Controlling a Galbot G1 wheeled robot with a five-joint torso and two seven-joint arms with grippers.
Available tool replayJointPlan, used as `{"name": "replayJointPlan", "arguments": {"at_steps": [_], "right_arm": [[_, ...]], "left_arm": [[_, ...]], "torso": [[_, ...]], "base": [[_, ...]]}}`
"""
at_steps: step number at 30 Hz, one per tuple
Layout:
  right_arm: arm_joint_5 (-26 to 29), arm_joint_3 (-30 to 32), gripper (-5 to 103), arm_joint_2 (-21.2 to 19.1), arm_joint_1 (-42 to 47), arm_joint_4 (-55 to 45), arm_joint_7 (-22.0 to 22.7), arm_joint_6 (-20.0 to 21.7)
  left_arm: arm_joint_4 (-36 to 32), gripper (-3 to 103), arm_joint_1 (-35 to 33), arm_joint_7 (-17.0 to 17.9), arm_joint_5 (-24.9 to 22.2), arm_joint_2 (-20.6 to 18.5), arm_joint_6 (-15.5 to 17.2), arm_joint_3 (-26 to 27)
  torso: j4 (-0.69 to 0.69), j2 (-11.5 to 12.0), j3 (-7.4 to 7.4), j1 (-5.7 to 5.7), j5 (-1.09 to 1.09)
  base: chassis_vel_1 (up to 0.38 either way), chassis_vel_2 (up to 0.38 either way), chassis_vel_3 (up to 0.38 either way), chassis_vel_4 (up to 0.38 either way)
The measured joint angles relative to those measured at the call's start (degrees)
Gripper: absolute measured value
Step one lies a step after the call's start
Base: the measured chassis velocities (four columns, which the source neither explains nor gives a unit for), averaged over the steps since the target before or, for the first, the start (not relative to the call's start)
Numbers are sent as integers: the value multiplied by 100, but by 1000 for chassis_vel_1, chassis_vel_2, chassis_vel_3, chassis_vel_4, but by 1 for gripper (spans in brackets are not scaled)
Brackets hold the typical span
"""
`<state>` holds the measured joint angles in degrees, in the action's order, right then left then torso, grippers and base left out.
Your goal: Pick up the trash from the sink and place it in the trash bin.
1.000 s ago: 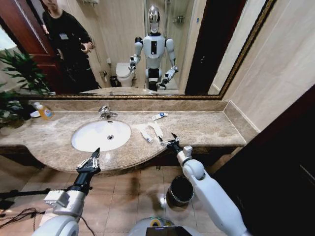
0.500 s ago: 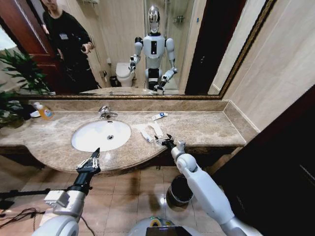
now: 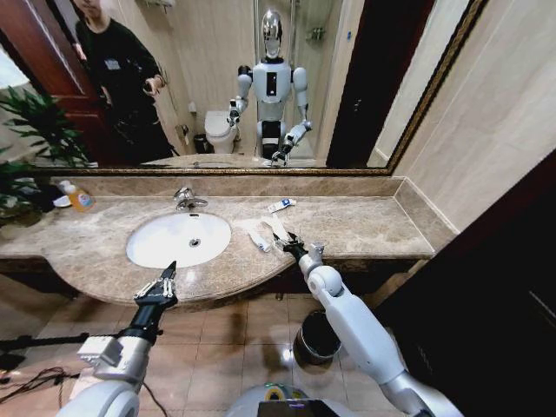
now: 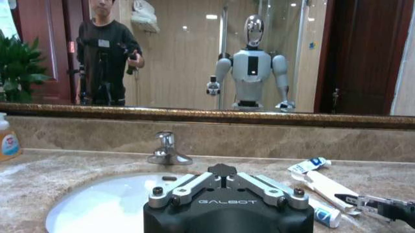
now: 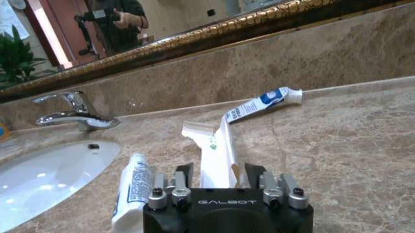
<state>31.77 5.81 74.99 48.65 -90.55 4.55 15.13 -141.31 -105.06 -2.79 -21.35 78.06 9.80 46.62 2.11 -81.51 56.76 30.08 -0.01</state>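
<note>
The trash lies on the brown marble counter right of the white sink [image 3: 156, 248], not inside it. It is a long white packet [image 3: 276, 228], a white tube [image 3: 260, 241] and a blue-and-white tube [image 3: 281, 205]. My right gripper [image 3: 285, 241] is low over the counter, open, its fingers [image 5: 255, 173] on either side of the near end of the white packet [image 5: 217, 153]. The white tube [image 5: 131, 187] lies just beside it. My left gripper [image 3: 160, 276] hangs shut below the counter's front edge, before the sink. The trash bin [image 3: 320, 340] stands on the floor under my right arm, partly hidden.
A chrome faucet [image 3: 186, 199] stands behind the sink. An orange-liquid bottle [image 3: 80, 198] and a green plant [image 3: 30, 130] are at the counter's far left. A large mirror covers the back wall. A tiled wall closes the right side.
My right gripper has moved forward and left over the counter, up to the near end of the white packet. The left arm has stayed still.
</note>
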Motion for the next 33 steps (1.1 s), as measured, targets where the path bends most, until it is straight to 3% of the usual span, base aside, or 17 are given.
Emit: {"name": "replayJointPlan", "arguments": {"at_steps": [2, 4, 5, 8, 10, 11, 13, 15, 28, 33], "right_arm": [[-3, 5, 55, 0, -2, 7, -4, -4], [-50, 24, 38, -2, -3, 38, -25, -24], [-50, 24, 38, -2, -3, 38, -25, -24], [-79, 36, 22, -6, 13, 42, -38, -41], [-87, 38, 22, -7, 20, 42, -41, -50], [-93, 40, 12, -8, 33, 38, -43, -59], [-97, 41, 12, -9, 45, 34, -46, -65], [-104, 43, 2, -9, 65, 27, -48, -80], [-226, 100, 0, -120, 297, -290, -201, -255], [-682, 326, 0, -303, 681, -563, -514, -779]], "left_arm": [[0, 0, 0, 0, 0, 0, 0, 0], [0, 0, 0, 0, 0, 0, 0, 0], [0, 0, 0, 0, 0, 0, 0, 0], [0, 0, 0, 0, 0, 0, 0, 0], [0, 0, 0, 0, 0, 0, 0, 0], [0, 0, 0, 0, 0, 0, 0, 0], [0, 0, 0, 0, 0, 0, 0, 0], [0, 0, 0, 0, 0, 0, 0, 0], [0, 0, 0, 0, 0, 0, 0, 0], [0, 0, 0, 0, 0, 0, 0, 0]], "torso": [[0, 0, 0, 0, 0], [0, 0, 0, 0, 0], [0, 0, 0, 0, 0], [0, 0, 0, 0, 1], [0, 0, 0, 0, 1], [0, 0, 0, 0, 1], [0, 0, 0, 0, 1], [0, 0, 0, 0, 1], [0, 0, 0, 0, 1], [0, 0, 0, 0, 1]], "base": [[0, 0, 0, 0], [0, 0, 0, 0], [0, 0, 0, 0], [0, 0, 0, 0], [0, 0, 0, 0], [0, 0, 0, 0], [0, 0, 0, 0], [0, 0, 0, 0], [0, 0, 0, 0], [0, 0, 0, 0]]}}
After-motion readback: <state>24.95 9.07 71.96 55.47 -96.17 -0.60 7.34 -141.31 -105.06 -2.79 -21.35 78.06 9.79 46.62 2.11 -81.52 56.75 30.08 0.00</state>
